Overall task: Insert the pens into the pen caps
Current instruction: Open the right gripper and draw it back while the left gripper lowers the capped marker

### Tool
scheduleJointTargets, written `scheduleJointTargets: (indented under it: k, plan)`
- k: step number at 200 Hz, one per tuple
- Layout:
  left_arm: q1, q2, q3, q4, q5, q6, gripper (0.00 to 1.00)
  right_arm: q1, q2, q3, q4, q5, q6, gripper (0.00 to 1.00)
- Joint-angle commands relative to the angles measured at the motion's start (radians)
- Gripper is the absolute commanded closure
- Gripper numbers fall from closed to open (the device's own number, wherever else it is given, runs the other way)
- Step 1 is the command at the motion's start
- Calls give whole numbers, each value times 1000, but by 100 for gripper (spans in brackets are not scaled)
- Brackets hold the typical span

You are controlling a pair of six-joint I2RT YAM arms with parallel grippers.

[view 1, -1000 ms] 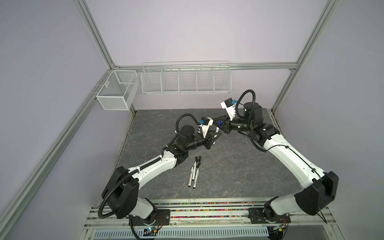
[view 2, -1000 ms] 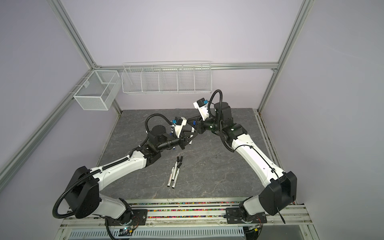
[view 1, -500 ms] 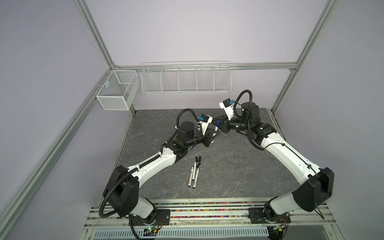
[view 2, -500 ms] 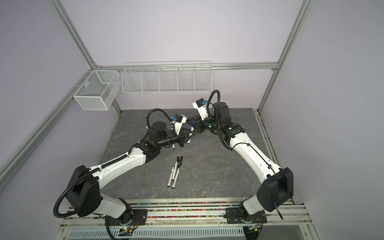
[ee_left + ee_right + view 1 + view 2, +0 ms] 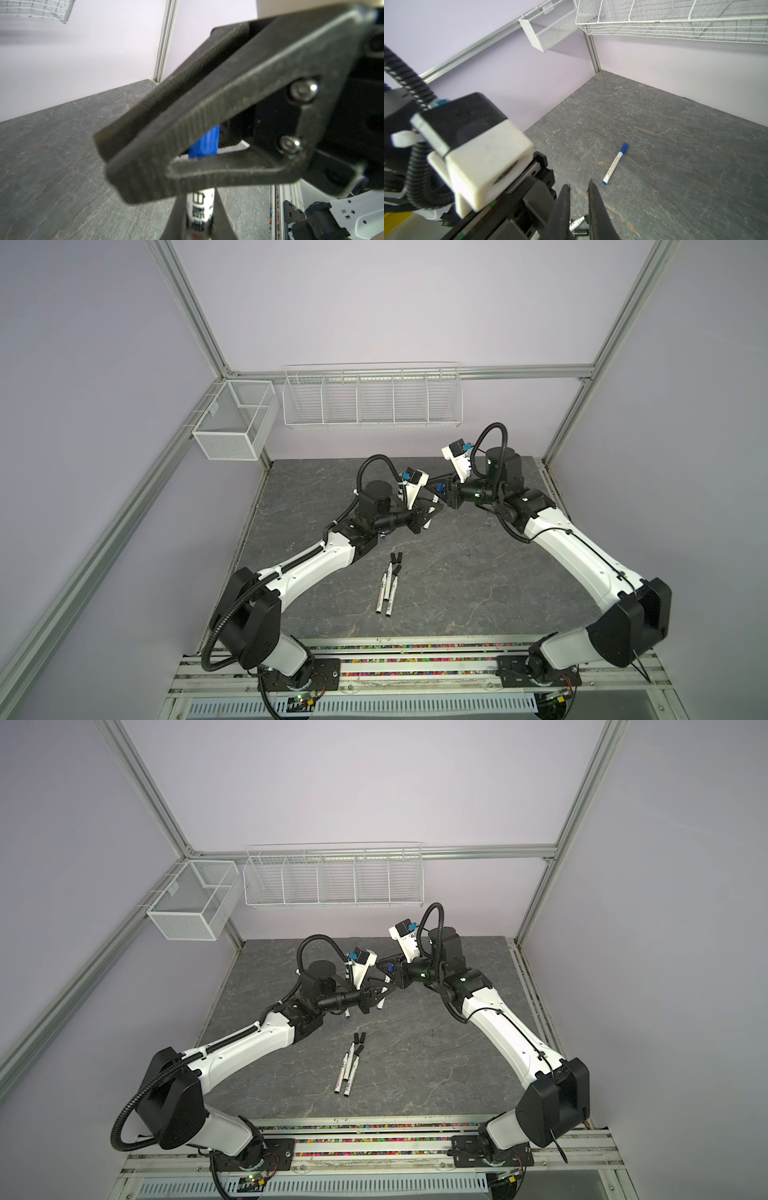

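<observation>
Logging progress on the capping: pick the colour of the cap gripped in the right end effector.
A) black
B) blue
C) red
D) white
B: in the left wrist view a blue cap shows between the fingers of the right end effector, in line with the printed white pen that the left end effector grips.

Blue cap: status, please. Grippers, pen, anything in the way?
Left gripper shut on pen. Right gripper shut on blue cap. Pen points at cap; seating hidden. No obstruction seen.
</observation>
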Motion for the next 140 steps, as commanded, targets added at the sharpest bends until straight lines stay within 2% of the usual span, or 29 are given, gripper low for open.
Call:
scheduleJointTargets:
  k: [1, 14, 19, 26, 32, 44, 51, 71, 110, 140]
  plan:
    - [37, -44, 5, 490, -247, -88, 100, 9, -14, -89, -383, -247, 33, 92]
    - [-2, -38, -71, 470, -260, -83, 100, 4, -27, -71, -369, -249, 42, 86]
    - [-15, -33, -100, 468, -265, -86, 100, 1, -32, -65, -361, -245, 50, 79]
    - [-30, -26, -136, 470, -273, -100, 100, -4, -42, -61, -345, -237, 67, 60]
    - [-42, -19, -167, 477, -276, -116, 100, -10, -57, -62, -315, -231, 85, 49]
    - [-54, 2, -218, 504, -283, -154, 100, -27, -94, -79, -235, -213, 135, 34]
    - [-55, 14, -247, 527, -290, -182, 100, -36, -117, -90, -186, -204, 161, 29]
    - [-55, 46, -314, 597, -333, -246, 100, -59, -173, -105, -117, -150, 186, 24]
    - [-37, 59, -377, 605, -428, -274, 100, -97, -253, -157, -81, 10, 212, 23]
    - [65, 44, -453, 583, -520, -463, 100, -117, -246, -163, -127, 31, 203, 24]
